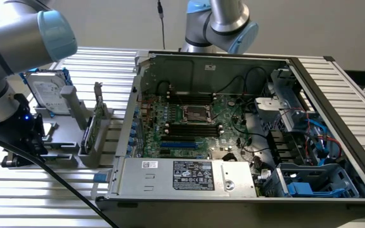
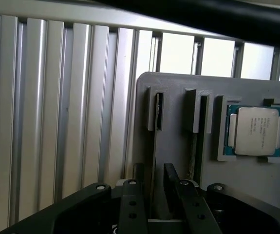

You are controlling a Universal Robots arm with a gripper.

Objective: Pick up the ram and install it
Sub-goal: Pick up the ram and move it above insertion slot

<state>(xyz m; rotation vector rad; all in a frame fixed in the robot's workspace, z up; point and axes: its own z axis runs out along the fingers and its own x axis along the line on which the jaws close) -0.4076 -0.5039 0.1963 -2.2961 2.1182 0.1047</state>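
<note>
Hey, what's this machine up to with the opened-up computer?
A robot arm's black gripper is down at a grey plastic holder beside the open metal computer case. Its open fingers straddle a long, thin ram stick standing on edge in the holder's slot, not yet gripping it. A square silver processor chip lies in a recess alongside.

A robotics lab — an open computer case [image 1: 208,69] on a slatted aluminium table [image 1: 353,109], a robot arm [image 1: 224,23] behind.
</note>
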